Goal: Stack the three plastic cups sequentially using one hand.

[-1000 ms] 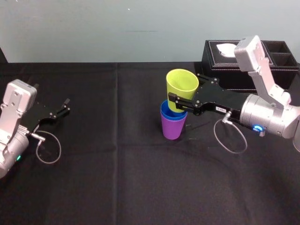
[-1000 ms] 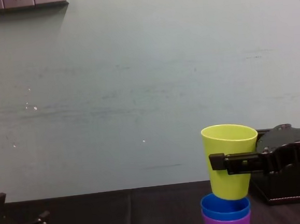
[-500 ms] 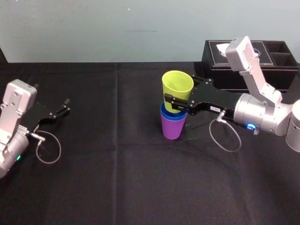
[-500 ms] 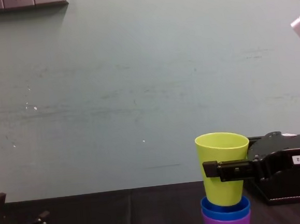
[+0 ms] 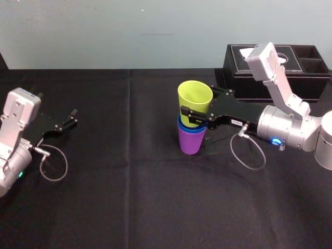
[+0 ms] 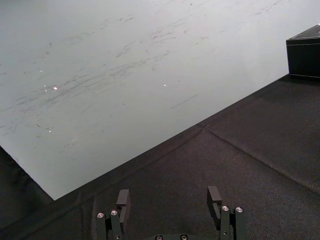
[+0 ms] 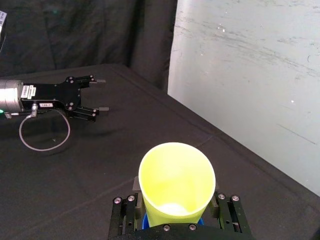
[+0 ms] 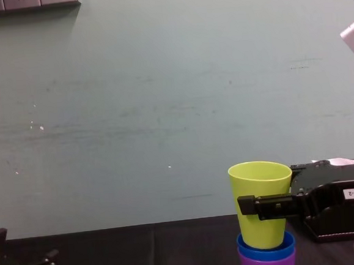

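- Yellow-green cup (image 5: pixel 194 101): smooth, tapered, upright near the middle of the table (image 5: pixel 129 197), its lower end set in the mouth of the blue cup (image 5: pixel 192 129). The right gripper (image 5: pixel 188 116) clamps its wall from both sides, just above the blue rim.
- The blue cup sits nested in the purple cup (image 5: pixel 191 142), showing a rim band; the yellow-green base is hidden inside. The chest view cuts off the purple cup.
- Left gripper (image 5: pixel 73 117): at the table's left side, fingers apart.
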Controlling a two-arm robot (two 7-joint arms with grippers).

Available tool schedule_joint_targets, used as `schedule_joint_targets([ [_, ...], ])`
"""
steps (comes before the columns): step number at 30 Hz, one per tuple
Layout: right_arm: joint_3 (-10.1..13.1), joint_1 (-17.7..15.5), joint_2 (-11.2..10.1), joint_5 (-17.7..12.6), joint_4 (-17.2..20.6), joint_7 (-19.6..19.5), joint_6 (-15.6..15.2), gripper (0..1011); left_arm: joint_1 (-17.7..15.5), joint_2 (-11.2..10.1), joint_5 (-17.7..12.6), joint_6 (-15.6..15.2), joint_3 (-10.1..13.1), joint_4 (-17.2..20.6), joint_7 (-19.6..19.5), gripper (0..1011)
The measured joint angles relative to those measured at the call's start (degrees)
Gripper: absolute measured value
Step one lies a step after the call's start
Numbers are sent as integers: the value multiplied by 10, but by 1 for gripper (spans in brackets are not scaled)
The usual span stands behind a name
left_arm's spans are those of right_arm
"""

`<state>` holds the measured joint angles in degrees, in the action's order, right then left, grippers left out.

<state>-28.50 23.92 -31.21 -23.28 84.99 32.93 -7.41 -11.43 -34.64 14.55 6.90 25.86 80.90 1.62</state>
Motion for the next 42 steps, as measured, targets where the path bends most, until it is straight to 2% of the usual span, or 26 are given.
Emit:
schedule_joint_targets([
  [11, 0, -5, -1, -1, -2, 0, 0, 733, 0, 0, 0, 0, 0, 0, 0, 1011],
  [21, -3, -6, 3, -1, -19, 3, 3, 733, 0, 0, 0, 0, 0, 0, 0, 1011],
  [34, -3, -6, 2, 0, -17, 3, 3, 733, 0, 0, 0, 0, 0, 0, 0, 1011],
  [42, -3, -6, 2, 0, -16, 3, 2, 899, 0, 0, 0, 0, 0, 0, 0, 1012],
])
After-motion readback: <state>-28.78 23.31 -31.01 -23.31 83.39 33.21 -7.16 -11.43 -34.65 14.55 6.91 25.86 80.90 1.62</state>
